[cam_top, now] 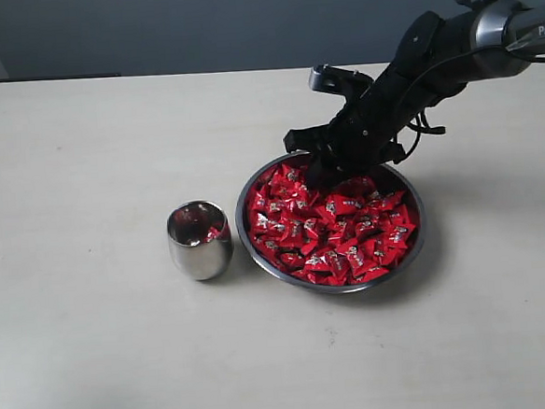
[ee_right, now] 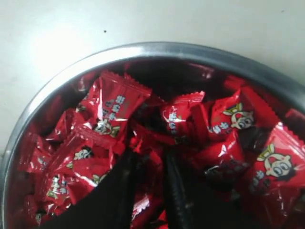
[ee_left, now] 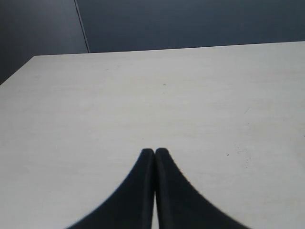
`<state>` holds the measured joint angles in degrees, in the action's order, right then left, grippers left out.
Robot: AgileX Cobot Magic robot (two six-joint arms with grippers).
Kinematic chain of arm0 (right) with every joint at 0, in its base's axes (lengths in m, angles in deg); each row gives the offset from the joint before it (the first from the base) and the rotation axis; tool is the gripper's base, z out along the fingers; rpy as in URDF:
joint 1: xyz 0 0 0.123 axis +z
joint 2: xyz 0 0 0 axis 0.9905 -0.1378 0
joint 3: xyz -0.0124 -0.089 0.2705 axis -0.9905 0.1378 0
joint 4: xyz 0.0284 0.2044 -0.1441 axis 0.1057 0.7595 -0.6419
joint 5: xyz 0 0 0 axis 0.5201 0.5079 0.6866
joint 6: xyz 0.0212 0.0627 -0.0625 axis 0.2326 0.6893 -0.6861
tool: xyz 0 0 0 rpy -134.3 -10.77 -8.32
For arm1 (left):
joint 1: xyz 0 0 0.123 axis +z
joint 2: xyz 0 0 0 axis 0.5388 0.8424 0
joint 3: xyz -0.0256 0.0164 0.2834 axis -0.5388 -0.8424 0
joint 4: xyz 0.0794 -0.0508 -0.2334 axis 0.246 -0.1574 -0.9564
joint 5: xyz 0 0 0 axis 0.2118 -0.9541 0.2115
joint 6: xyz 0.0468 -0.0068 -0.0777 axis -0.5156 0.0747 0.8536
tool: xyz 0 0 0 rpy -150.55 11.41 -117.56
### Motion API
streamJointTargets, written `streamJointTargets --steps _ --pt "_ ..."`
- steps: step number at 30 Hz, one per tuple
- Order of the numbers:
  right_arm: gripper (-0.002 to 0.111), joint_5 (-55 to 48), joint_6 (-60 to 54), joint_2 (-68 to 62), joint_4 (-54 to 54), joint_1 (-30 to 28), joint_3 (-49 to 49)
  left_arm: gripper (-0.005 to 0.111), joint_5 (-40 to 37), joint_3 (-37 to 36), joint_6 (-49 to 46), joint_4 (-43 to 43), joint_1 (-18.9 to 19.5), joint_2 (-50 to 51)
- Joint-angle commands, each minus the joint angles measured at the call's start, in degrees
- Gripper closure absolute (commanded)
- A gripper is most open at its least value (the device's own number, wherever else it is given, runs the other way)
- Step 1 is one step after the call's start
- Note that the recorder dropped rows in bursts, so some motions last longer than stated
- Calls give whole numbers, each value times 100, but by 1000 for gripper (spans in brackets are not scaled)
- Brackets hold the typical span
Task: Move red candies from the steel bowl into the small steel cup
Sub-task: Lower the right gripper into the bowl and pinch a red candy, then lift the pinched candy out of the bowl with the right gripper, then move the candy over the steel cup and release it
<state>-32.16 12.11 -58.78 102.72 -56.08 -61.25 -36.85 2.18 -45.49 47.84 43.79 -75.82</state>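
While the right gripper digs into the red candies in the steel bowl (centre-right), its grip cannot be told. The left gripper is clenched, empty.

Soft, even light makes the table look pale and bright. Up close, the right claw is dark and fuzzy. The red candies around it are a bit blurry, with little white shines. Past it, the steel bowl rim gleams and the table glares white. The left claw is a blurry black shape, and the wall beyond it is dim.
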Motion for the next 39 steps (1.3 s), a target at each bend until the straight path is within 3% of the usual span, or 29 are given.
streamJointTargets --steps 1,15,29,39 --pt "107 62 -59 4 -12 13 1 106 45 -26 8 11 -47 -27" --pt "109 86 -44 302 -217 13 1 106 45 -26 8 11 -47 -27" --pt "109 -135 441 1209 -1263 -1 -11 106 45 -26 8 11 -47 -27" --pt "109 94 39 1737 -1263 1026 -11 106 45 -26 8 11 -47 -27"
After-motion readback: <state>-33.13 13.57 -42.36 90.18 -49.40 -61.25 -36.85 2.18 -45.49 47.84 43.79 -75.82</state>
